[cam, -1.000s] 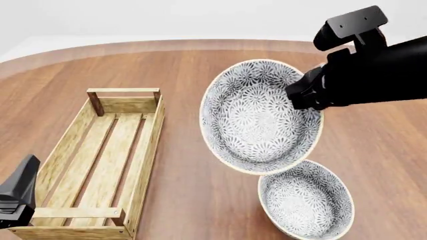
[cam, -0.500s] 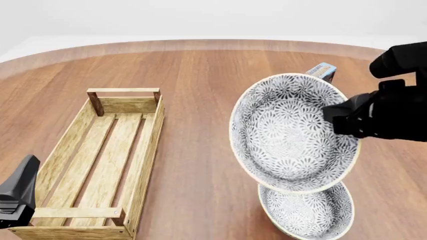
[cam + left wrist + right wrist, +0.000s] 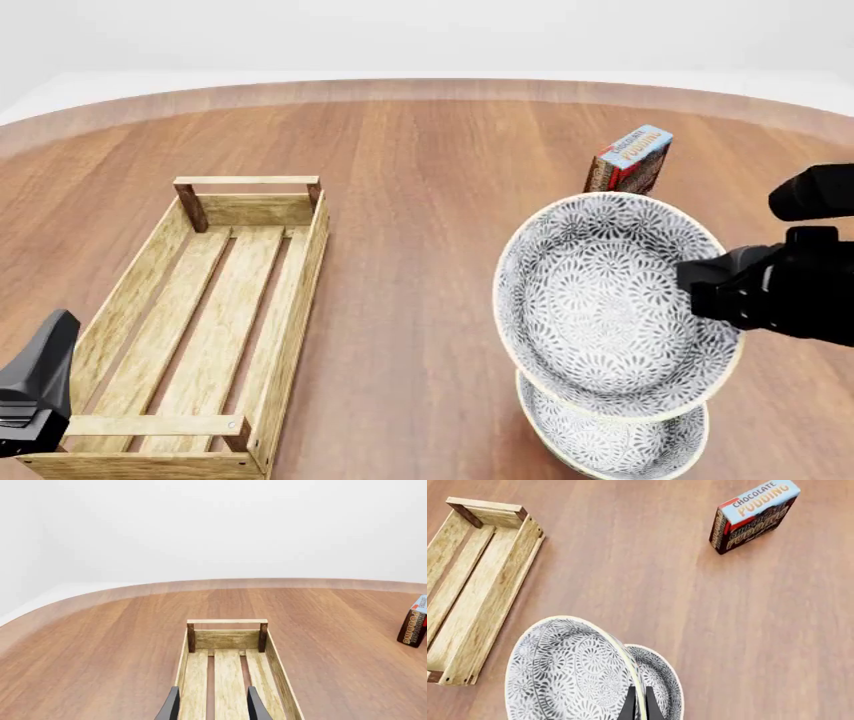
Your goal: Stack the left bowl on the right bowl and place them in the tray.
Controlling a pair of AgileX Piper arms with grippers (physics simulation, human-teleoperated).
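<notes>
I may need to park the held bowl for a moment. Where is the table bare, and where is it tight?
Bare wood lies between the tray and the bowls, and across the far table beyond the tray. Tight spot: the near right, where the right hand holds one bowl tilted over the other bowl, with the pudding box just behind.

My work surface is a round-edged wooden table point(image 3: 400, 150) with reddish-brown grain. Resting directly on it: the tray point(image 3: 200, 320), a light-wood slatted crate, to my left; the right bowl point(image 3: 614, 445), grey-and-white floral, near me on my right; and a red-and-blue pudding box point(image 3: 631, 160), standing upright farther back beyond that bowl.
</notes>
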